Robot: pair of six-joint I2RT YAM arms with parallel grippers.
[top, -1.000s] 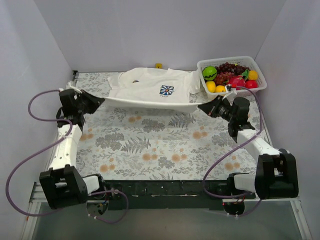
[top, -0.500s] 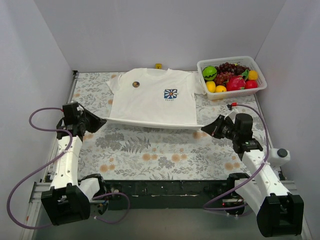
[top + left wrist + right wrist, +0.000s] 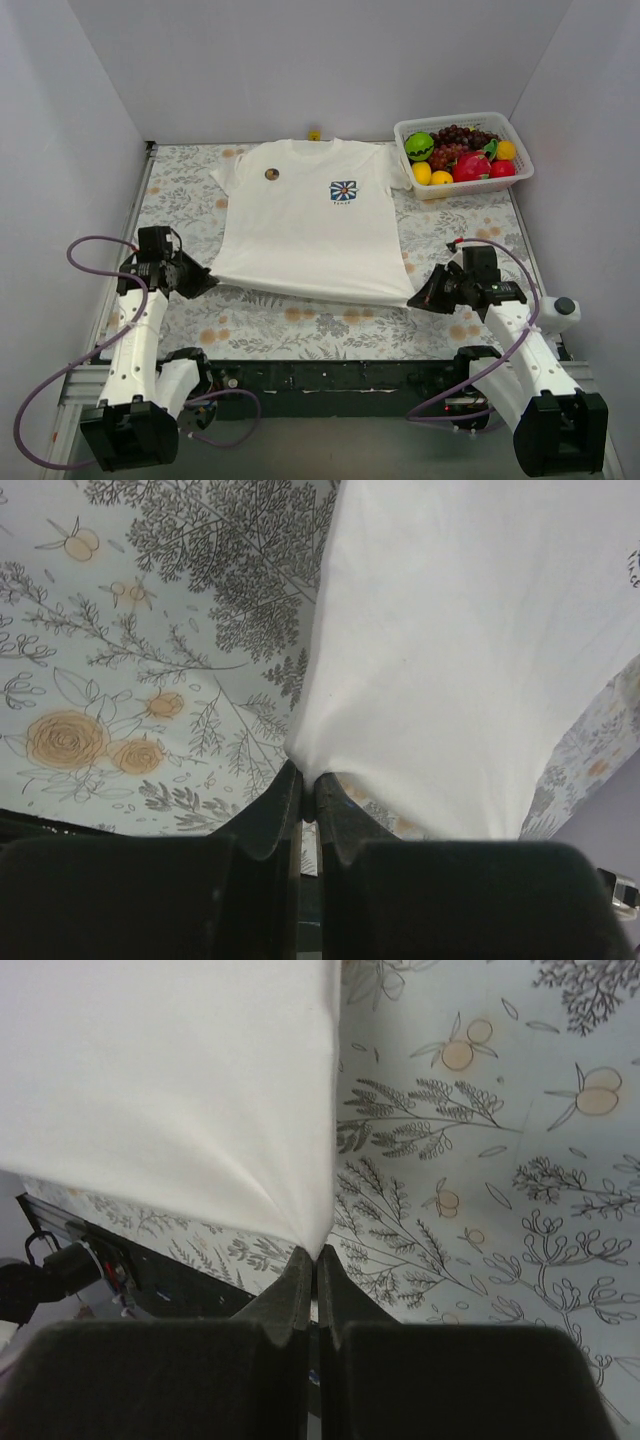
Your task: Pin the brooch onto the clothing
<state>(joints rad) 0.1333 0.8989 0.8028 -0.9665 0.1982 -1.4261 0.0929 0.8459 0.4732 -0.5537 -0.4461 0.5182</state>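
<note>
The white T-shirt (image 3: 305,225) lies spread on the floral mat, collar at the far edge, with the small blue-square daisy print (image 3: 343,190) on its chest. The tiny round brownish brooch (image 3: 271,174) sits on the shirt's other chest side. My left gripper (image 3: 207,283) is shut on the shirt's near left hem corner; the cloth (image 3: 460,640) shows pinched in the left wrist view. My right gripper (image 3: 418,299) is shut on the near right hem corner; the cloth (image 3: 170,1090) shows in the right wrist view. The hem is stretched between them.
A white basket (image 3: 518,139) of toy fruit stands at the back right, beside the shirt's sleeve. A small yellow object (image 3: 314,134) lies behind the collar. The floral mat (image 3: 180,200) covers the table; grey walls close three sides.
Both grippers have pulled the hem toward the near edge. The shirt went from bunched and folded at the back to spread flat, and the brooch came into plain view.
</note>
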